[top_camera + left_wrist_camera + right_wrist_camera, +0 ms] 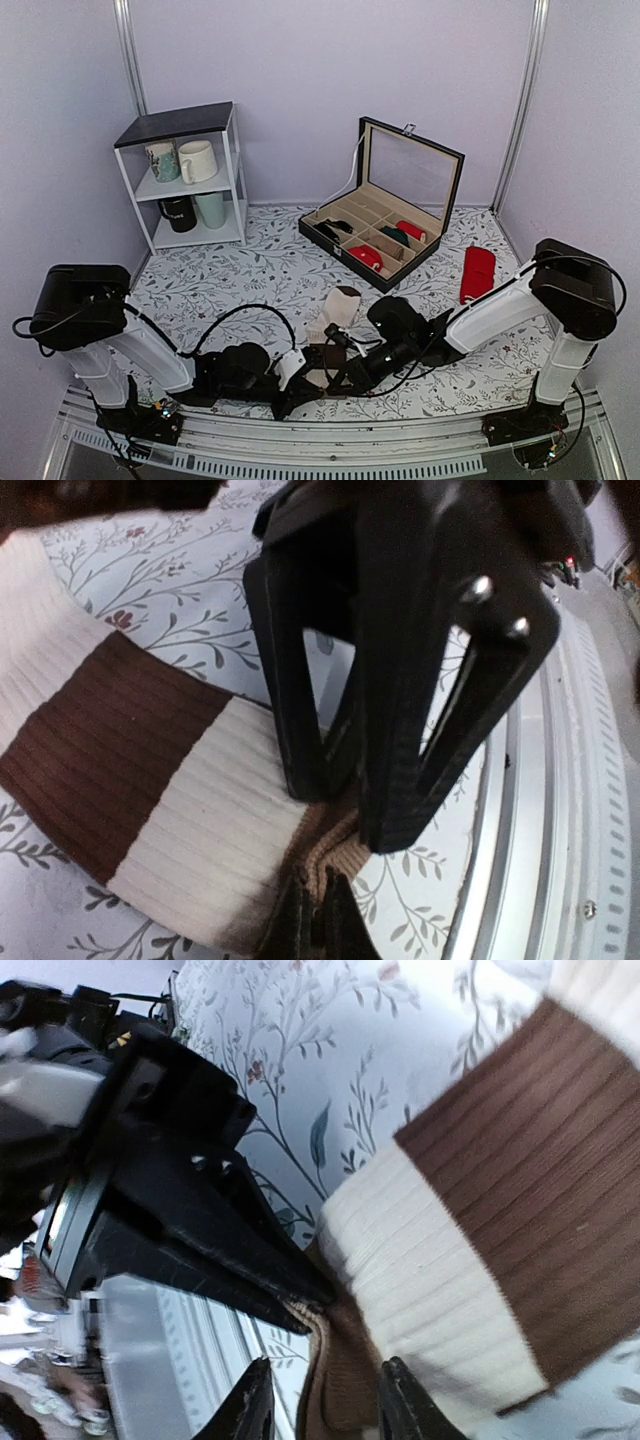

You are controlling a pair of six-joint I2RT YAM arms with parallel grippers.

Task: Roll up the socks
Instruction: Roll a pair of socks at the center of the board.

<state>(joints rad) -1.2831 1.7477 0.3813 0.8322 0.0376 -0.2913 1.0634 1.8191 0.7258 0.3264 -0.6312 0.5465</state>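
— Two robot hands meet right at the near edge of the table. What have they got?

— The socks. The pair lies on the flowery table top, just in front of the arms, with its tan end nearest to them. The left hand is pinched tight on that tan end.

— And the right hand?

— Its fingers stand apart, one on each side of the same tan end. One finger does not touch the sock, so I think it is not holding.

— Are the socks rolled yet?

— No, I think the job has hardly begun. The tan end is bunched up a little, but the cream and brown bands lie flat and long. Nearly all the rolling is left to do.

— How many striped socks?

— One pair, I guess. I cannot see if there are two layers.

— What is farther back?

— One flat red pair on the right, well apart from the hands. Then one open box with little pockets. In it I count two red bundles, one dark green bundle, one brown bundle and one dark thing too small to name.

— And at the very back?

— One white shelf on the left, with four cups: two up, two down.
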